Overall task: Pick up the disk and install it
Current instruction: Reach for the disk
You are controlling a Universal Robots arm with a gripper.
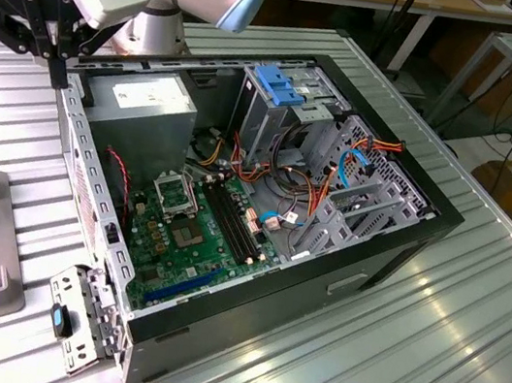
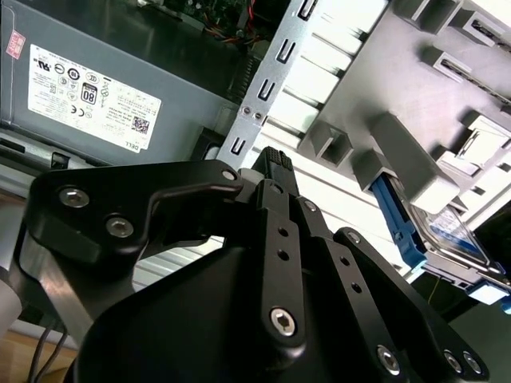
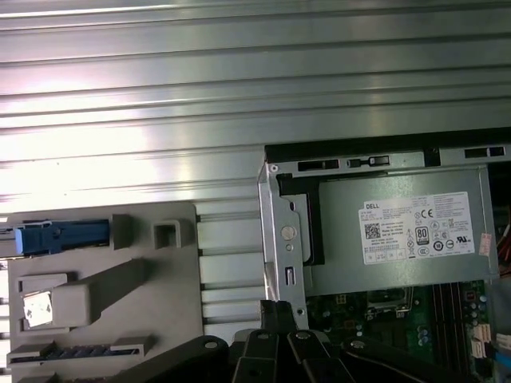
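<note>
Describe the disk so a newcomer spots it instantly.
Find the open computer case on the ribbed table; a grey slotted fixture sits beside it. The disk is slotted there: silver-grey metal framed by a bright blue rail, unlike the plain grey blocks.

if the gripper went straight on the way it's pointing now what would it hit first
Most likely the computer case's slotted metal rim beside the power supply: the gripper points at that edge. Depth is unclear, so it could slip just outside and land on the ribbed table instead.

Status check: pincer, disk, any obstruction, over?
Pincer hovering by case edge near the power supply. Disk sits in grey fixture, untouched. Nothing lying on it.
</note>
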